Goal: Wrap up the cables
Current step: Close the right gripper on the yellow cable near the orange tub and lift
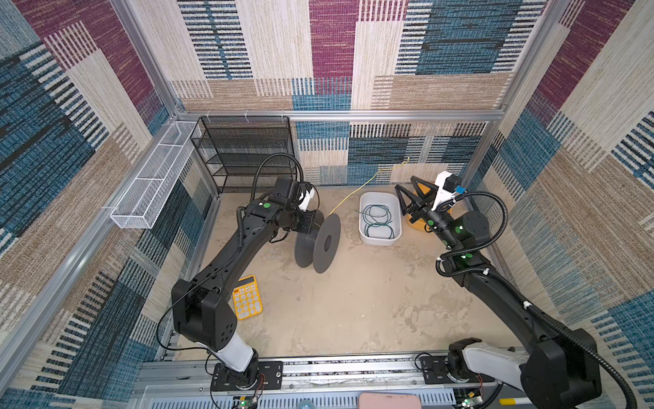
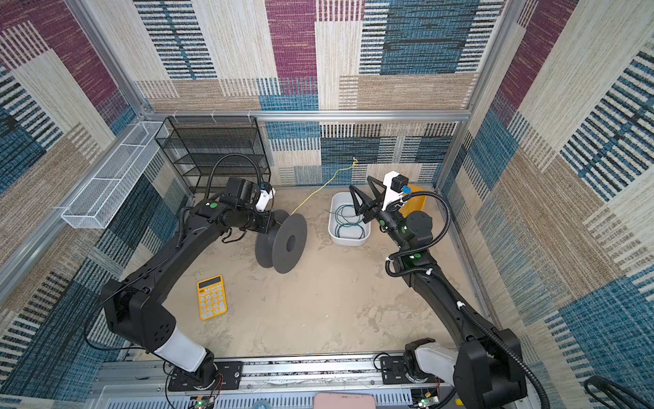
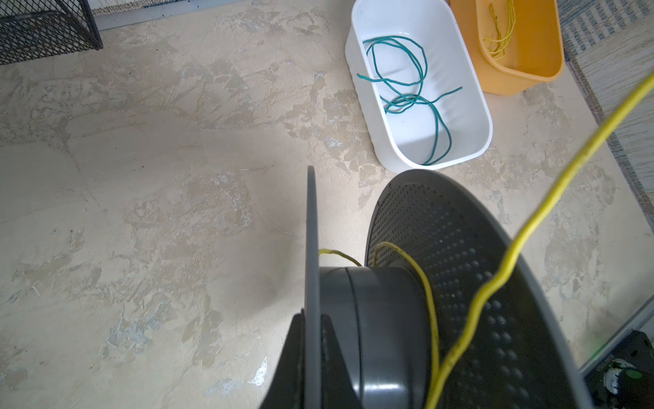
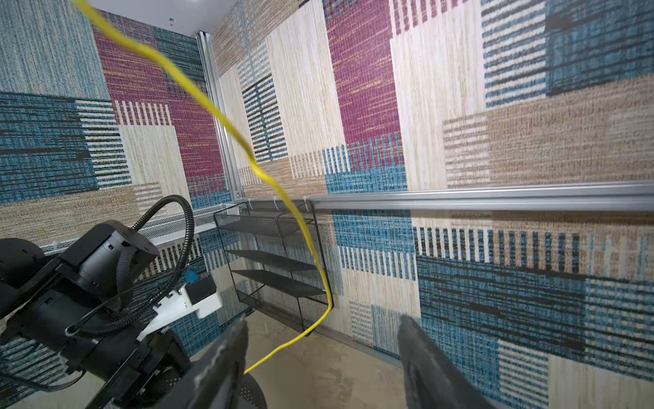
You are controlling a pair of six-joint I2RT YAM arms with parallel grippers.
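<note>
Patchwork-carpeted walls (image 1: pixel 332 53), mottled beige floor (image 1: pixel 354 301)

Matt grey plastic reel (image 3: pixel 460 226), glossy white plastic tub (image 3: pixel 477 117).
Worktop (image 1: pixel 354 311) rough and mottled, perhaps plaster; rack (image 1: pixel 244 155) of black metal mesh; walls (image 1: pixel 354 53) woven cloth; yellow cable (image 3: pixel 511 255) smooth-coated.

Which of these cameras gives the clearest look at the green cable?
The left wrist view: the green cable lies close and sharp, its loose loops plain inside the white tub. In both top views it is only a small thin tangle there. The right wrist view misses it.
</note>
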